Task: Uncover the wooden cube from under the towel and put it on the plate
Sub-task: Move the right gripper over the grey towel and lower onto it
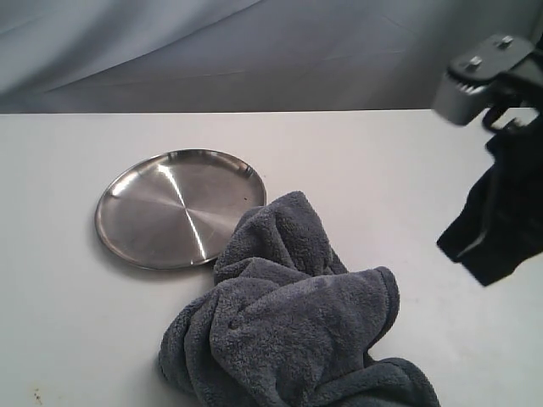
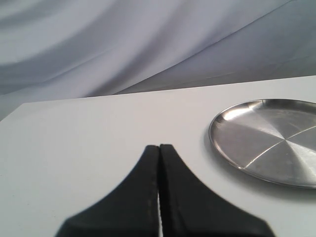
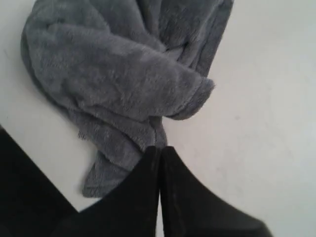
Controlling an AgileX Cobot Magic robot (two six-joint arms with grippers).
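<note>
A blue-grey towel (image 1: 288, 314) lies bunched up on the white table, touching the near right rim of the round steel plate (image 1: 178, 206), which holds nothing. The wooden cube is hidden in every view. My right gripper (image 1: 464, 261) hangs above the table to the right of the towel, apart from it, shut with nothing between its jaws. In the right wrist view its tips (image 3: 159, 148) sit in front of a low corner of the towel (image 3: 118, 74). My left gripper (image 2: 159, 146) is shut and empty over bare table, with the plate (image 2: 269, 140) off to one side.
The white table (image 1: 68, 339) ends at a back edge in front of a grey cloth backdrop (image 1: 254, 51). Bare surface lies left of the plate and right of the towel. The right arm's grey wrist housing (image 1: 484, 76) stands at the upper right.
</note>
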